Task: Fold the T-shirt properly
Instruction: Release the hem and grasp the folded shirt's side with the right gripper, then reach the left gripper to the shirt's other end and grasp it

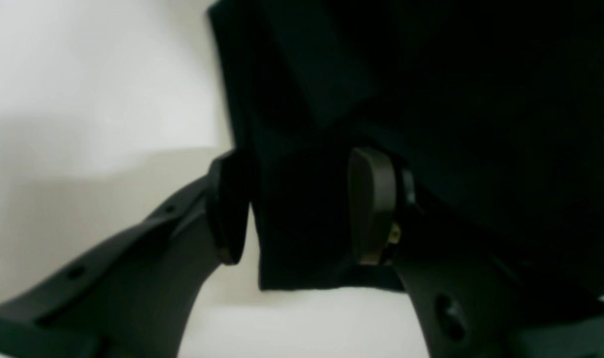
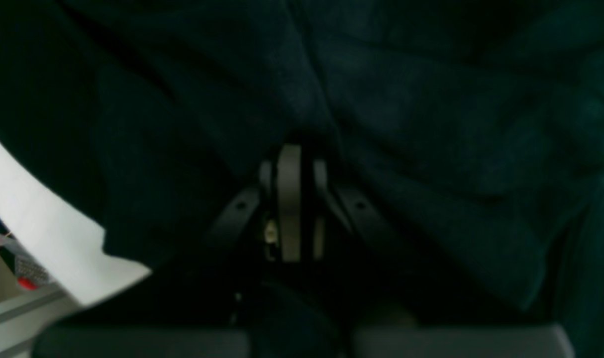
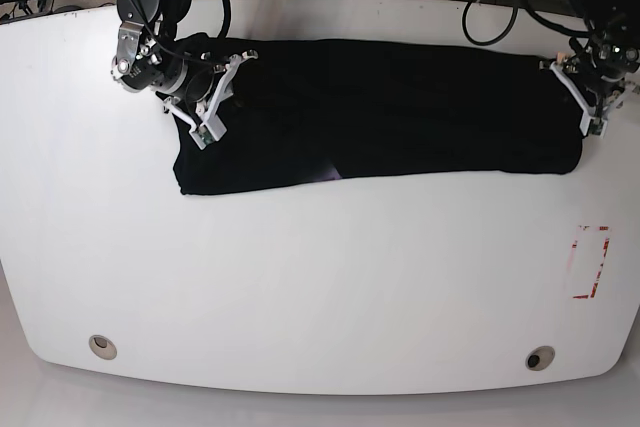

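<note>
While the white worktop (image 3: 320,277) lies bare toward its near edge, the T-shirt (image 3: 380,107) spans the far side; left gripper (image 1: 302,209) gapes around its edge, right gripper (image 2: 294,199) pinches cloth.

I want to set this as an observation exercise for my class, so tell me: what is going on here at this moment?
A two-armed robot is folding a black T-shirt, which lies as a long band across the far side of a white table. The right gripper has its jaws shut on cloth at one end. The left gripper sits at the opposite end, jaws apart with a flap of the shirt's edge between them, not pinched tight. The end in the right gripper is lifted.
</note>
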Controlling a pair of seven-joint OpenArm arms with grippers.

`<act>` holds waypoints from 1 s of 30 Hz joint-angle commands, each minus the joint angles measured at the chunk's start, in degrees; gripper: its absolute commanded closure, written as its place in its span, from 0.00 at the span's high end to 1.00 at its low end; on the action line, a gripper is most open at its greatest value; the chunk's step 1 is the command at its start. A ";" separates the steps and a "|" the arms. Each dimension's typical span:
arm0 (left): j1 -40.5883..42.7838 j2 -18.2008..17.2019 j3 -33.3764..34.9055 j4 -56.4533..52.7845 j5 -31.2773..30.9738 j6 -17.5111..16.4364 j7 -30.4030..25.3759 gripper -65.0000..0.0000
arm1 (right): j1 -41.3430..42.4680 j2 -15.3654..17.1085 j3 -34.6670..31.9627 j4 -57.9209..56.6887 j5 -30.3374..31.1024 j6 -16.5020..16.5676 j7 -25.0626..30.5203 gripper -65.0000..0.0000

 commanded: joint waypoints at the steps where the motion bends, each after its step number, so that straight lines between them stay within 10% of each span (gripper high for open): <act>1: -0.41 -0.28 1.31 0.40 -0.32 -0.28 0.14 0.46 | 1.41 2.57 0.27 -2.47 -3.82 -0.60 -1.18 0.04; 19: -5.78 -1.33 1.13 9.28 -10.52 -0.28 9.81 0.48 | 8.62 7.32 2.12 -8.71 -3.73 -0.60 -0.21 0.04; 30: -16.41 -2.56 0.87 1.10 -16.85 -0.28 10.34 0.68 | 7.83 7.23 2.21 -8.62 -3.73 -0.60 -0.21 0.04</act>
